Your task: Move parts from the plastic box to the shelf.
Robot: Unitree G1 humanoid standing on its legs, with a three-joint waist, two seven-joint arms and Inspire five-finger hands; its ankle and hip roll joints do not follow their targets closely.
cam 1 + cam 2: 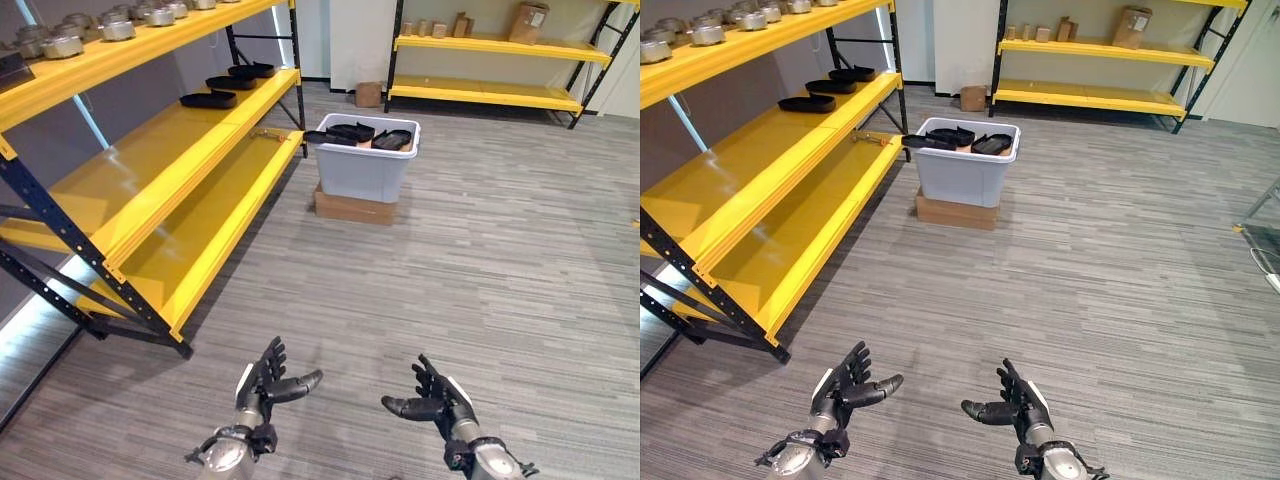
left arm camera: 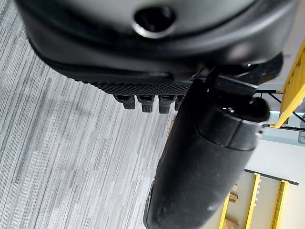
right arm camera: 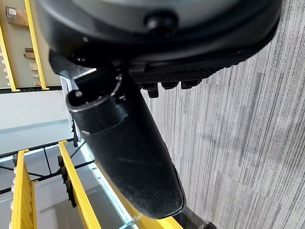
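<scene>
Left hand (image 1: 262, 383) and right hand (image 1: 432, 397): fingers spread wide, empty, low over grey plank floor (image 1: 480, 260). Plastic box (image 1: 366, 168) well ahead of both, holding black parts (image 1: 350, 132), seated on cardboard base (image 1: 354, 207). Yellow shelf (image 1: 170, 190) ahead-left of left hand, bearing black parts (image 1: 230, 84). Second yellow rack (image 1: 490, 70) along far wall.

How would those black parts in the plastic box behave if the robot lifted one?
The black parts look flat and moulded, so probably stiff and light. One overhangs the plastic box rim, so it might slide off if nudged. Both hands are open, far away.
</scene>
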